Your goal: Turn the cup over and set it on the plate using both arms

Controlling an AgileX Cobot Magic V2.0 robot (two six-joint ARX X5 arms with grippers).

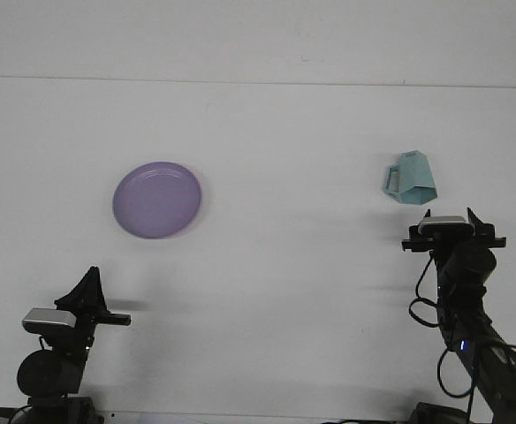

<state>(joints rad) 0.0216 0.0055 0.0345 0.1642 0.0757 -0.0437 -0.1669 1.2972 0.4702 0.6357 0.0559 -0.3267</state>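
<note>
The table (293,132) is white and bare apart from two items. The cup (410,178), pale teal with faceted sides and a handle on its left, lies tipped on its side on the table, its mouth turned toward the near edge. All positions below are given relative to this cup.

The plate (157,200), purple and round, lies flat on the table well apart from the cup, far to its left and slightly nearer the camera. Nothing rests on it.

The right claw (453,216) stands just beside the cup, on its near side and a little to the right. It is not touching the cup; a strip of table shows between them. Only the tips of its fingers project past the wrist camera housing, one at each end of it, so the claw reads as spread apart. It holds nothing. The arm behind it rises from the near right corner, with cables looping alongside.

The left claw (91,281) sits far from the cup, at the near left, below the plate. Its fingers meet in a single point, closed, with nothing between them.
</note>
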